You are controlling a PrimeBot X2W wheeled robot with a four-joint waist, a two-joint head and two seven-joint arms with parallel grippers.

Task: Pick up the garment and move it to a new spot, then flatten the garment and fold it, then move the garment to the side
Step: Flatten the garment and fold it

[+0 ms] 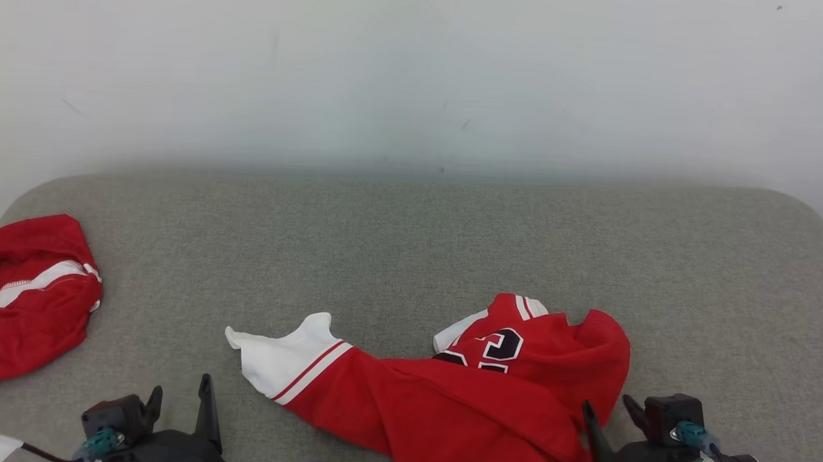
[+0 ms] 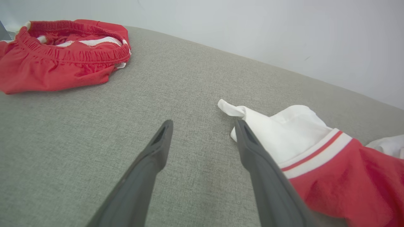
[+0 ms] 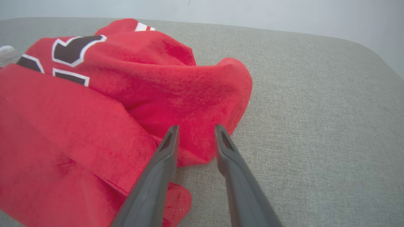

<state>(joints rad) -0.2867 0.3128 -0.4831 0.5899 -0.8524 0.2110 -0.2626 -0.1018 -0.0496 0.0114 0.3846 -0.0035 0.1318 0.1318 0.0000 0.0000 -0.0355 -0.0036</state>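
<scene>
The left gripper's jaws stand wide apart with nothing but grey cloth between them. The right gripper's jaws are narrower, a clear gap left, and the jersey's red hem lies right at their tips; whether they are touching it I cannot tell, but they are not clamped on it. The jersey lies rumpled at the near edge of the cushion, right of the middle, with its bulk heaped toward the right gripper and folded over on itself. A dark, white-edged number shows on the upper fold. One sleeve, white with a red stripe at its seam, stretches flat toward the left, ending in a crumpled point. The left gripper sits low just beside that sleeve; from the wrist, one finger overlaps the sleeve's white edge, though I cannot say that it touches. Well apart from all this, at the far left of the cushion, lie red shorts in a loose heap, the elastic waistband open and a white side panel showing. Behind the cushion rises a pale wall.
</scene>
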